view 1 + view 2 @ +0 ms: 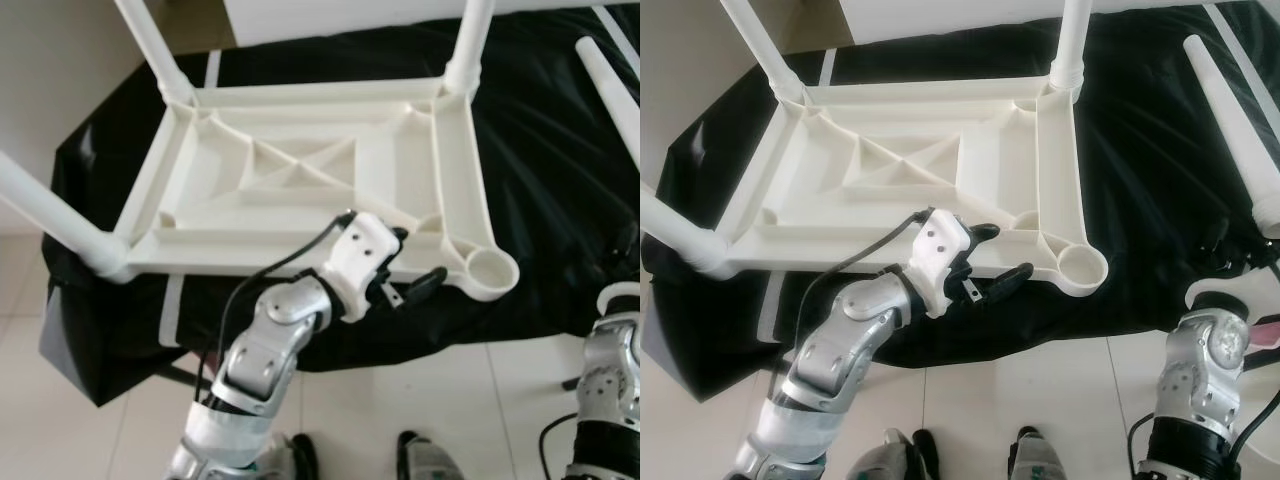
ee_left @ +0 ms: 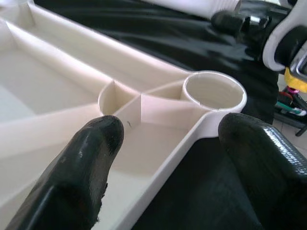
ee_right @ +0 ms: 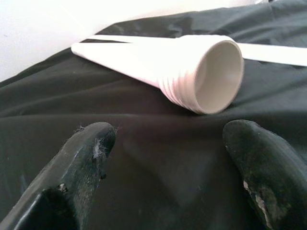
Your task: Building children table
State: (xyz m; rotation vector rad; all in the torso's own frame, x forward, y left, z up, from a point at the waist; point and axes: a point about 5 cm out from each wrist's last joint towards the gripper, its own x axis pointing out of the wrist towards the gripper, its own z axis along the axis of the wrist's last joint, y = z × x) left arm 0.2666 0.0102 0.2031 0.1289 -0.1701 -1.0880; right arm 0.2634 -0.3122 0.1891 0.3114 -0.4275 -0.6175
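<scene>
Upturned tabletop (image 1: 300, 170) takes up most of the black-draped worktop (image 1: 560, 200). Three fitted legs stand in the way: at 11 o'clock (image 1: 150, 45), 1 o'clock (image 1: 468, 45) and 9 o'clock (image 1: 45, 215). Corner socket (image 1: 492, 272) at 4 o'clock is open, nothing above it. Left gripper (image 1: 412, 260), fingers apart, straddles the rim just beside that socket, blocking approach from 6 o'clock. Free black cloth to the right, between socket and loose leg (image 1: 1230, 120) at 2 o'clock. Right gripper (image 3: 168, 158), fingers spread, faces the leg's open end w/ bare cloth between.
</scene>
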